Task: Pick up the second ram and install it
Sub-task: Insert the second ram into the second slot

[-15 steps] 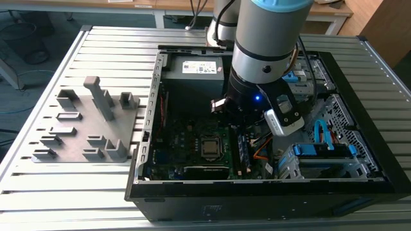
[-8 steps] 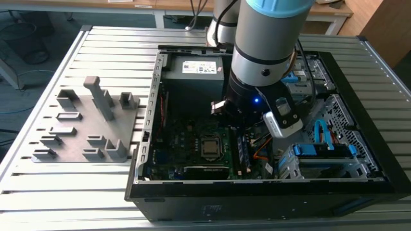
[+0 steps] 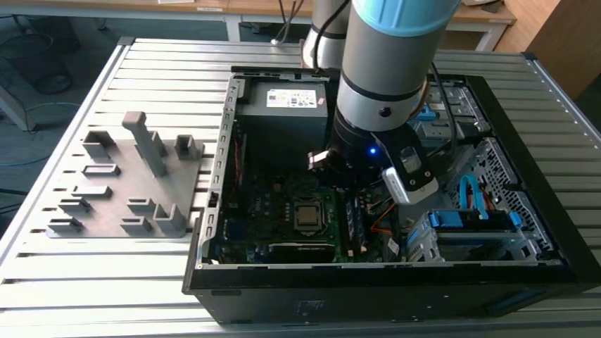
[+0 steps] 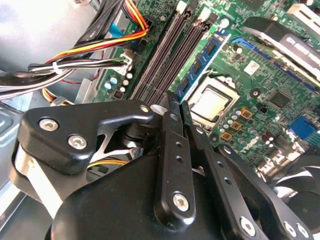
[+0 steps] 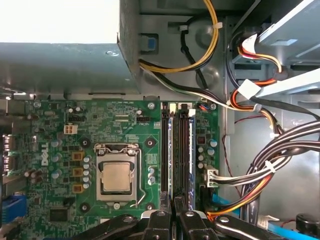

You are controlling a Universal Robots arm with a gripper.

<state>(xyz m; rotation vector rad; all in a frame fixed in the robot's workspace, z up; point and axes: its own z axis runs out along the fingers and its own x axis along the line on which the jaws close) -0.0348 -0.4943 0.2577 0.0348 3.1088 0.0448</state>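
Observation:
The second ram (image 4: 206,56) is a blue-green stick with dark chips, standing upright in a memory slot beside the processor (image 4: 212,102). Seen from straight above, the second ram (image 5: 173,150) is a thin bluish strip between dark slots. My gripper (image 4: 176,104) is shut, with nothing visible between its black fingers. The fingertips hang just over the near end of that stick, and I cannot tell if they touch it. In the first wrist view the gripper (image 5: 176,202) lines up with the same strip. The arm (image 3: 381,105) reaches down into the open computer case.
A grey fixture plate (image 3: 131,183) with upright blocks lies on the slatted table at the exterior view's left. Bundled cables (image 5: 270,165) run close beside the slots. The power supply (image 3: 286,113) and blue drive brackets (image 3: 469,218) flank the motherboard inside the case walls.

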